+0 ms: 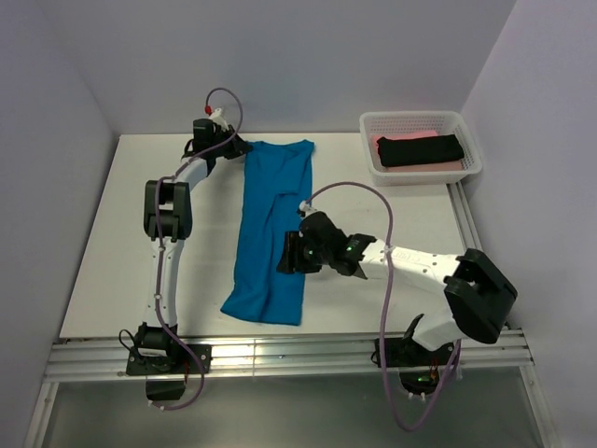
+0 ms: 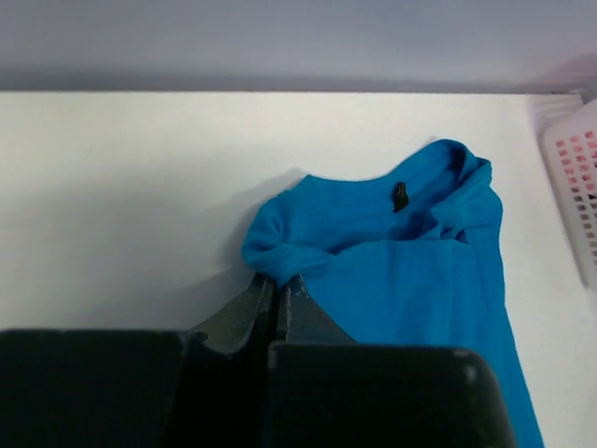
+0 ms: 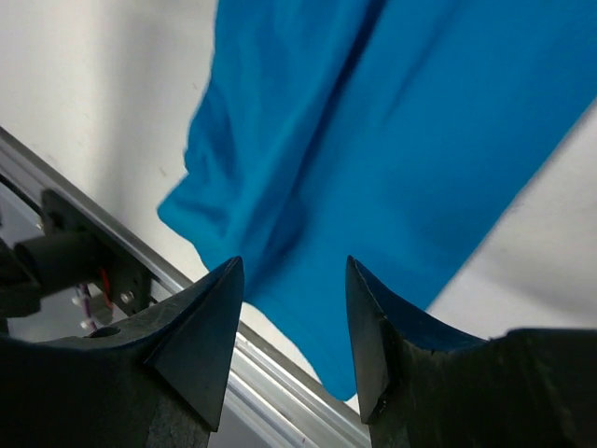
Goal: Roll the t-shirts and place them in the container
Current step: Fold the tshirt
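Laid lengthwise on white bench (image 1: 112, 243): blue t-shirt (image 1: 272, 229), folded into a long narrow strip, collar at far end, hem near the arm bases. At far-left shoulder corner: left pincer (image 2: 277, 285), pressed together, pinching a bunched fold of the blue cloth. Over the strip's right edge, nearer half: right pincer (image 3: 294, 271), spread, nothing between its fingers; contact with cloth unclear. In white mesh basket (image 1: 424, 175), far right: black t-shirt (image 1: 420, 150), bundled, atop pink t-shirt (image 1: 417, 167).
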Controlling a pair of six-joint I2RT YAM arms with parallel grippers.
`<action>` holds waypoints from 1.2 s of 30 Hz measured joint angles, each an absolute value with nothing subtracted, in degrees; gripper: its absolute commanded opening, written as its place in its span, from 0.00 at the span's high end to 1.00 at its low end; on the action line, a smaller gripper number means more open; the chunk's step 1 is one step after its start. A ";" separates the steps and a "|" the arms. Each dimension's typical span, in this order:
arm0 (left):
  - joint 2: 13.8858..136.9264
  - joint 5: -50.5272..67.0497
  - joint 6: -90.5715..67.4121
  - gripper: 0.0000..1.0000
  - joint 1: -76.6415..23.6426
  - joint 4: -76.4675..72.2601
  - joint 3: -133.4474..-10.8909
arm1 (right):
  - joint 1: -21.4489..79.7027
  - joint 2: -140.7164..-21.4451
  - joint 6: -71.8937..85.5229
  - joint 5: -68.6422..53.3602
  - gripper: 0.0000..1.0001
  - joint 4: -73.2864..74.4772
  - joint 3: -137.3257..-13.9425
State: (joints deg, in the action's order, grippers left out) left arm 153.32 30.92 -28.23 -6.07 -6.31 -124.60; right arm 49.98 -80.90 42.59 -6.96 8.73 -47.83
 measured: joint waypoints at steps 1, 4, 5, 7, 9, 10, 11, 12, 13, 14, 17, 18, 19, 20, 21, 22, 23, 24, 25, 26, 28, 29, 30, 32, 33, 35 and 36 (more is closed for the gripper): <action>153.32 30.17 -27.90 1.00 -6.00 -6.50 -124.60 | 50.59 -81.91 42.70 -7.01 0.46 8.69 -47.94; 153.23 27.77 -26.61 1.00 -5.48 -7.46 -123.92 | 53.12 -85.43 43.53 -7.53 0.46 8.21 -48.93; 153.10 26.94 -26.41 1.00 -5.26 -7.94 -123.28 | 53.82 -86.39 43.75 -7.92 0.46 7.84 -49.28; 152.57 25.39 -26.37 1.00 -4.38 -8.93 -121.25 | 55.42 -88.16 44.21 -8.56 0.46 7.18 -50.22; 152.42 24.84 -26.52 1.00 -3.27 -9.87 -120.36 | 57.12 -89.84 44.53 -9.17 0.46 6.79 -51.66; 152.38 24.40 -26.52 1.00 -2.66 -10.07 -120.25 | 57.95 -90.50 44.64 -9.43 0.47 6.61 -52.49; 152.35 24.08 -26.50 1.00 -2.04 -10.17 -120.22 | 58.72 -91.11 44.71 -9.74 0.47 6.42 -53.25; 152.33 23.83 -26.50 1.00 -1.34 -10.24 -120.22 | 59.35 -91.64 44.77 -10.00 0.47 6.15 -53.93; 152.33 23.66 -26.52 1.00 -0.62 -10.28 -120.22 | 60.07 -92.31 44.93 -10.22 0.47 5.76 -54.74; 152.33 23.66 -26.57 1.00 0.10 -10.39 -120.22 | 60.75 -92.97 45.06 -10.50 0.47 5.52 -55.37; 152.33 23.70 -26.63 0.99 1.83 -10.90 -120.20 | 62.22 -94.98 45.63 -10.96 0.46 5.28 -56.99; 152.33 23.75 -26.63 1.00 2.28 -11.22 -120.20 | 62.52 -95.59 45.89 -10.98 0.45 5.15 -57.17; 152.33 23.88 -26.63 1.00 2.57 -11.44 -120.20 | 62.70 -96.03 46.09 -10.96 0.45 5.17 -57.21; 152.33 24.12 -26.63 1.00 2.79 -11.70 -120.20 | 62.83 -96.57 46.50 -10.76 0.44 5.32 -57.21; 152.33 24.21 -26.63 1.00 2.81 -11.84 -120.20 | 62.89 -97.01 46.76 -10.48 0.44 5.58 -57.21; 152.33 24.38 -26.63 1.00 2.79 -11.99 -120.20 | 63.02 -97.32 46.92 -10.09 0.43 5.85 -57.21; 152.33 24.60 -26.61 1.00 2.66 -12.23 -120.20 | 63.24 -97.49 47.09 -9.65 0.43 6.24 -57.23; 152.33 24.71 -26.61 1.00 2.55 -12.40 -120.20 | 63.35 -97.54 47.27 -9.08 0.42 6.79 -57.25; 152.33 24.86 -26.59 1.00 2.37 -12.71 -120.20 | 63.46 -97.54 47.44 -8.38 0.41 7.44 -57.43; 152.33 25.04 -26.59 1.00 2.28 -12.91 -120.20 | 63.64 -97.54 47.53 -8.08 0.41 7.79 -57.63; 152.33 25.45 -26.39 0.99 2.09 -13.41 -120.20 | 64.05 -97.65 47.55 -7.05 0.41 9.08 -58.54; 152.33 25.63 -26.37 0.99 2.04 -13.54 -120.20 | 64.20 -97.78 47.53 -6.57 0.41 9.67 -59.07; 152.33 25.69 -26.35 0.99 2.02 -13.82 -120.20 | 64.31 -98.02 47.55 -6.02 0.41 10.44 -59.86; 152.33 26.02 -26.35 0.99 2.00 -14.39 -120.20 | 64.38 -98.87 47.55 -4.89 0.46 11.42 -61.23; 152.33 26.17 -26.35 1.00 2.00 -14.72 -120.20 | 64.38 -99.48 47.64 -4.36 0.47 11.77 -61.78; 152.33 26.48 -26.35 1.00 2.00 -15.29 -120.20 | 64.38 -101.12 47.77 -2.52 0.52 13.26 -62.94; 152.33 26.70 -26.35 1.00 2.00 -15.53 -120.20 | 64.38 -101.97 47.92 -1.65 0.54 14.28 -63.51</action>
State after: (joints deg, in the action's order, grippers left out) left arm 152.33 26.70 -26.35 2.00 -15.53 -120.20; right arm 64.38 -101.97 47.92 -1.65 14.28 -63.51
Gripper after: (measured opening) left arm 0.034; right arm 0.494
